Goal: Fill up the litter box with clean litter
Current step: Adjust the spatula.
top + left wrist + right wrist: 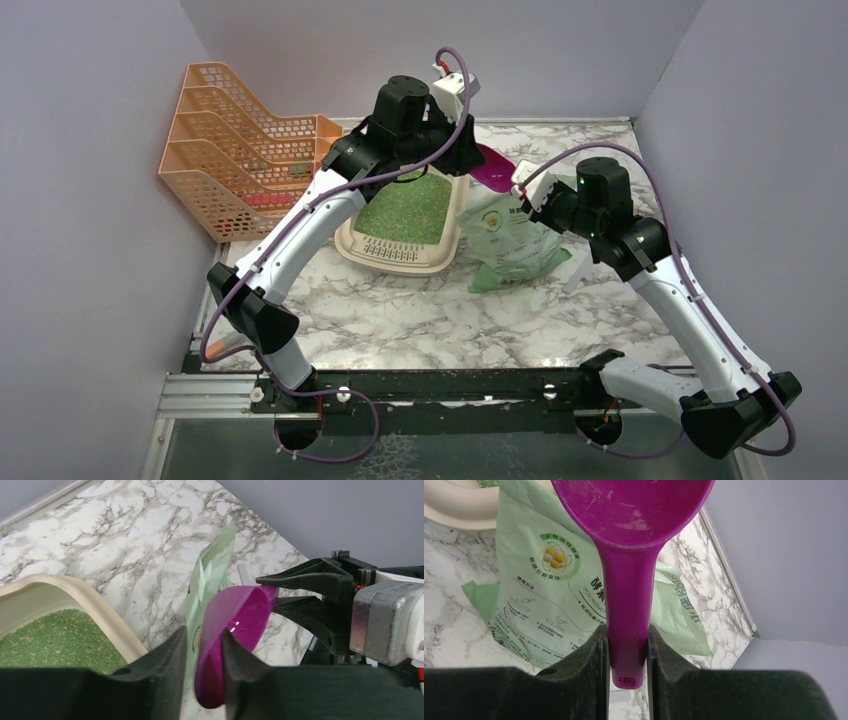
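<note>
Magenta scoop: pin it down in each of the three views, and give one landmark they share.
Top external: magenta scoop, just right of the litter box, at its far end.
Left wrist: centre, bowl between the fingers of the left gripper.
Right wrist: centre, handle clamped in the right gripper, bowl at top.
Shared landmark: the green litter bag, beside or behind it throughout.

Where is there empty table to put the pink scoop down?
The biggest bare patch is the front strip of table, between the litter box, the bag and the arm bases. A smaller one lies at the back right, past the scoop. It is crowded where box, bag and scoop meet, and by the orange rack.
</note>
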`<state>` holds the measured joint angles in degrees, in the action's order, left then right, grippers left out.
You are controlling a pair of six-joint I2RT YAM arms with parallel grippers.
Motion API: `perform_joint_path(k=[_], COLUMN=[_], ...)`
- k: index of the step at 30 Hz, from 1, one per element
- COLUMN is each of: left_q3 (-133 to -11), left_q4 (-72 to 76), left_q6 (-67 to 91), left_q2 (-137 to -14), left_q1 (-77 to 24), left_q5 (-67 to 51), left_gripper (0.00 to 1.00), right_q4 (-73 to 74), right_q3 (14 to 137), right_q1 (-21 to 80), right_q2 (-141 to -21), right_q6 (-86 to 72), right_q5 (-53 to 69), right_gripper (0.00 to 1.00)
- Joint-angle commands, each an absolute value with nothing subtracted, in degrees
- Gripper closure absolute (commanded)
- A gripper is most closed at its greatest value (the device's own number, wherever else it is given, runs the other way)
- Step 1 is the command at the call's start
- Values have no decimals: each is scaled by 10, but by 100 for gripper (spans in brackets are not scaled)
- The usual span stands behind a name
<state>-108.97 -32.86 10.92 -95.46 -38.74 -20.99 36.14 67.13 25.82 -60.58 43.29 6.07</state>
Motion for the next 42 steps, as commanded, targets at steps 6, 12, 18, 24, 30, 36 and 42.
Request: perform_joint_path(k=[6, 12, 18, 24, 30, 36, 42], left_q3=[-1084, -1045, -965, -888, -804, -766, -760], left_q4=[-334, -300, -193, -99, 29, 102, 137], left_q6=[89, 96, 189, 265, 353, 399, 422], left_q2=[-944, -924, -884, -844, -794, -780, -790], left_q1=[-389, -375, -296, -262, -247, -243, -241], left_q5=[-196, -192, -284, -315, -345, -356, -374], left_gripper=[100, 100, 100, 100, 100, 100, 100], right_q4=[301, 141, 139, 197, 132, -77, 75], right_q3=[659, 611, 652, 726, 695, 557, 607], right_q1=[261, 261, 256, 151, 91, 91, 89], right_q2=[-579, -520, -554, -621, -617, -508, -524], right_q6=[422, 273, 132, -75, -261, -292, -248], right_q5=[47, 13, -43, 123, 197, 237, 165], right_gripper=[78, 44, 30, 18, 10, 0, 0])
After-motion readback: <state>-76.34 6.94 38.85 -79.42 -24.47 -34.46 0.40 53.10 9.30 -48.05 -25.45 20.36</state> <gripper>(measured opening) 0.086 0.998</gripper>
